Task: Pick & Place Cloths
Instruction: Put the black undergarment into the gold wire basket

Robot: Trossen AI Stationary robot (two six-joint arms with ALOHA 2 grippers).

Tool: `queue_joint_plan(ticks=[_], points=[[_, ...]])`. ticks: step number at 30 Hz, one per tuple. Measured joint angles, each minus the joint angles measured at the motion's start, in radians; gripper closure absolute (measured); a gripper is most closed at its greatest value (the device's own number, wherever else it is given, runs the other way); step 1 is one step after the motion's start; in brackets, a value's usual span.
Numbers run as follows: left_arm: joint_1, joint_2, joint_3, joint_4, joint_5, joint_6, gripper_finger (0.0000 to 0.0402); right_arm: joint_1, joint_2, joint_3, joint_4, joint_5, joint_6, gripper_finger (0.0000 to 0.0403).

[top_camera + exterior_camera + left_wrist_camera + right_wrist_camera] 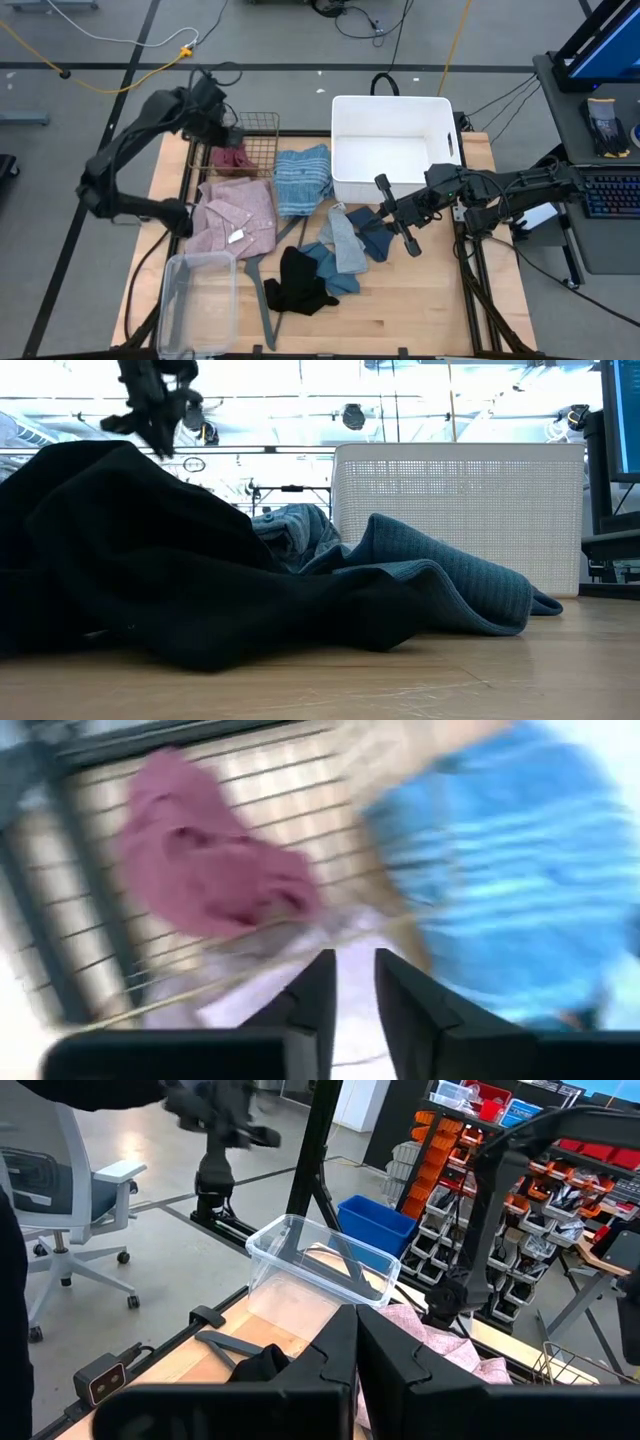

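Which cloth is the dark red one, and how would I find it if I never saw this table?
Start at the big white bin at the table's far edge, then look past the blue striped towel to the wire basket in the corner. The maroon cloth lies bunched in that basket, under the left gripper. It is the only dark red piece, and the only one in the basket.

Even overhead light is flooding the table (400, 310), casting soft shadows. The left wrist view is smearing with motion blur. Bright ceiling lights are silhouetting the black cloth (150, 560) in the low view.
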Motion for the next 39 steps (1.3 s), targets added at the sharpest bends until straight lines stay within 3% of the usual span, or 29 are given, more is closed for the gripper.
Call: queue_joint_plan(ticks=[6, 23, 31, 39], points=[[-0.239, -0.077, 0.0, 0.153, 0.012, -0.03, 0.0396, 0.0, -0.001, 0.0, 0.0, -0.001, 0.0, 0.0402], [-0.95, -0.077, 0.0, 0.585, -0.114, 0.121, 0.0396, 0.007, -0.167, 0.0, -0.077, -0.001, 0.0, 0.0403], [-1.166, 0.029, 0.0, 0.686, -0.247, 0.086, 0.0399, 0.015, -0.263, 0.0, -0.147, -0.001, 0.008, 0.0403], [-1.255, 0.15, 0.0, 0.695, -0.329, -0.029, 0.0398, 0.015, -0.35, 0.0, -0.211, -0.001, 0.034, 0.0403]])
